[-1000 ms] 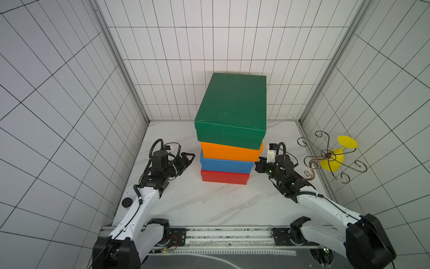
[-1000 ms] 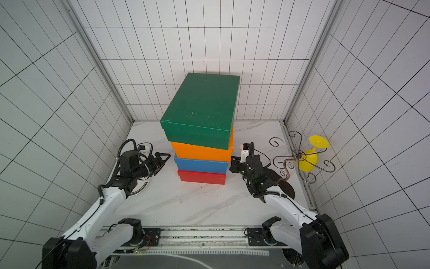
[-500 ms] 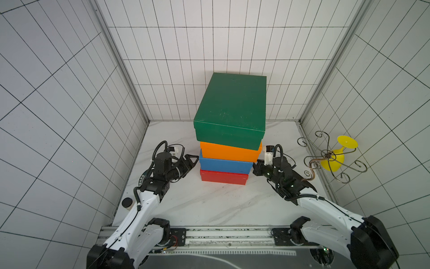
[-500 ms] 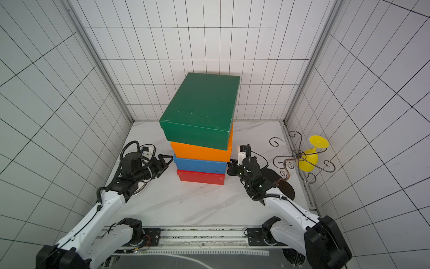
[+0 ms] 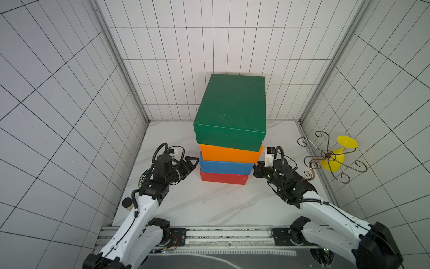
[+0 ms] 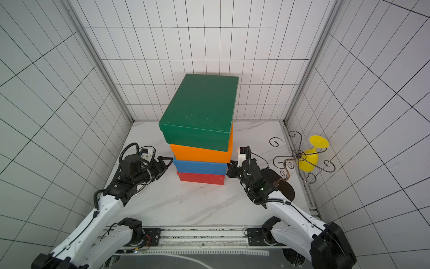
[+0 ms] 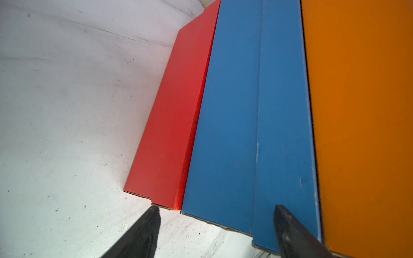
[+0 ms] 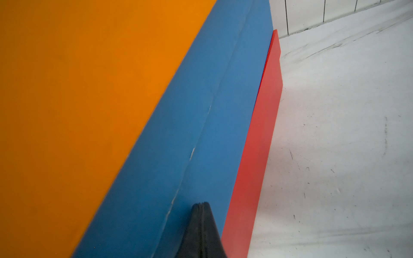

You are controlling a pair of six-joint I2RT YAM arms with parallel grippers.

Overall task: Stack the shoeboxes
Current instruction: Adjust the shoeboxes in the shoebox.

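Four shoeboxes (image 5: 230,107), one goblet (image 5: 334,161), one stand (image 5: 328,154)

White grid-tiled walls (image 5: 232,35) enclose a white marbled floor (image 5: 209,205), evenly lit.

Both arms same build, tbh. Left arm (image 5: 142,209) lower left of frame, right arm (image 5: 330,209) lower right. White plastic shells on long links, black joints and black wrist sections. Black ribbed cable (image 5: 158,149) arching over each wrist, thin black wire along white shell. Small white camera block (image 5: 174,151) on wrist. Tiny green lights (image 5: 269,176) on right arm's black part. Left gripper (image 5: 192,164) fingers black, triangular frame. Right gripper (image 8: 201,206) fingers black, ribbed. Black bases on silver rail (image 5: 221,242), bottom of frame.
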